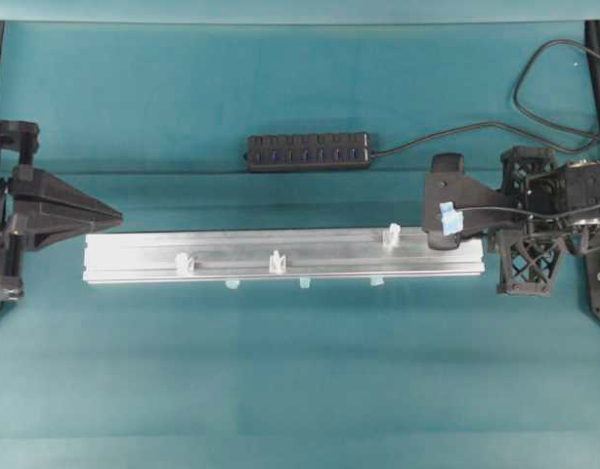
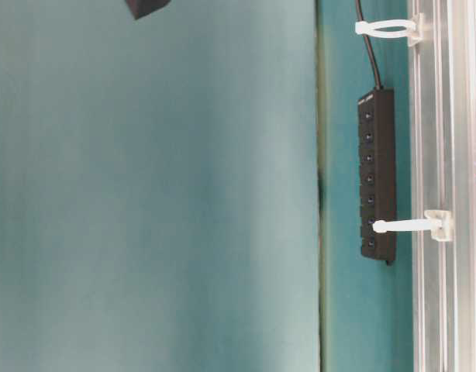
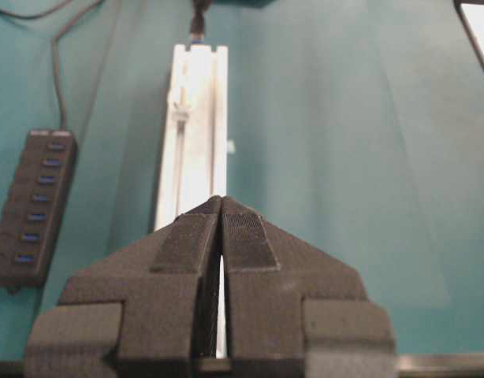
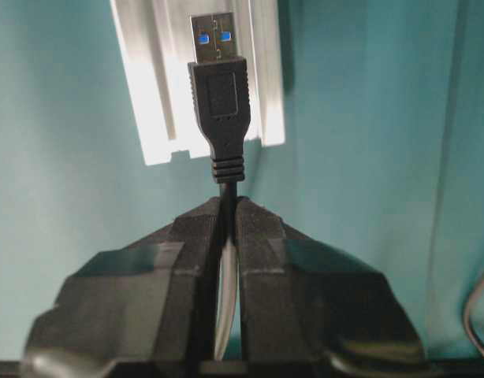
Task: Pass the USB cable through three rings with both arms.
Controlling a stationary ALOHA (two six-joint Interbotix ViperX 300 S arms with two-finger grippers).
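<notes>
Rail [image 1: 280, 256] as landmark: three rings [image 1: 277, 262] upright along it, none threaded. USB cable [image 4: 219, 102] pinched just behind its plug in right gripper [image 4: 227, 206], plug over rail's right end. Left gripper [image 3: 221, 206] closed on nothing, off rail's left end. Hub [image 1: 309, 151] behind rail. Metal plug tip clearly visible only from right wrist.
</notes>
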